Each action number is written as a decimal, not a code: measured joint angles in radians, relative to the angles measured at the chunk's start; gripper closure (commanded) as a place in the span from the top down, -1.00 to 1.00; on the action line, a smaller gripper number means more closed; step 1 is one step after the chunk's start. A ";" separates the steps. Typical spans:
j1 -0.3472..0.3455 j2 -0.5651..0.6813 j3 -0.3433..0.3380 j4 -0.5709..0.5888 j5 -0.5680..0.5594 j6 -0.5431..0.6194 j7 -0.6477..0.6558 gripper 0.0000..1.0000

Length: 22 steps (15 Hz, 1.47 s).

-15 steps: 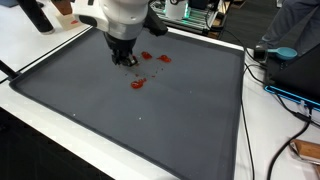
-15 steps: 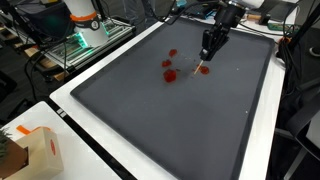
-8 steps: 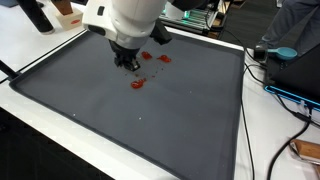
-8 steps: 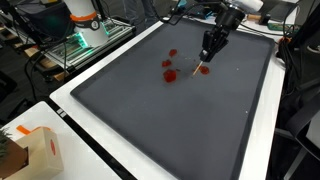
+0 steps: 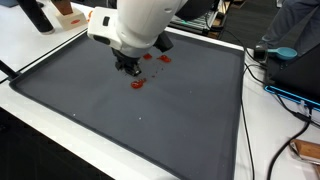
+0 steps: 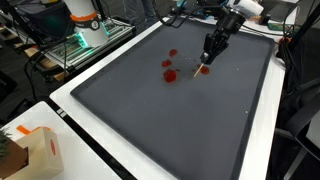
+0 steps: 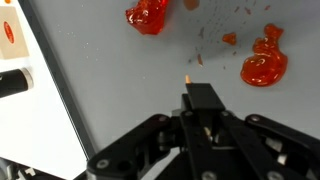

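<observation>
My gripper (image 5: 128, 67) hangs low over the far part of a large dark grey mat (image 5: 150, 130), which shows in both exterior views. Its jaws are closed on a thin tool with a small orange tip (image 6: 203, 69), which points down at the mat. In the wrist view the gripper (image 7: 203, 102) shows as a black block with the orange tip (image 7: 188, 76) just ahead. Red blobs lie on the mat beside the tip (image 5: 137, 84) (image 6: 169, 75). The wrist view shows two large blobs (image 7: 150, 14) (image 7: 264, 62) and small red specks (image 7: 229, 39).
The mat lies on a white table (image 5: 40, 45) inside a raised black edge (image 6: 110, 160). A cardboard box (image 6: 35, 150) stands at a near corner. Cables and a blue object (image 5: 280, 52) lie beside the mat. A dark bottle (image 5: 35, 15) stands at the back.
The arm's upper body has shifted a little, and the red blobs show as much as before. The gripper has shifted slightly and stays shut on the tool.
</observation>
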<state>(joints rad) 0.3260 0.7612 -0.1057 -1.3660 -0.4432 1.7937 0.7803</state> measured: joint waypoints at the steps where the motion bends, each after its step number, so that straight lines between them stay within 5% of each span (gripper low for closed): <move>1: 0.001 0.005 0.000 0.005 0.000 0.000 0.000 -0.94; 22: 0.003 0.034 0.000 0.058 -0.002 -0.013 -0.060 -0.94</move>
<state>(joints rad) 0.3295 0.7950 -0.1054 -1.3080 -0.4453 1.7804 0.7206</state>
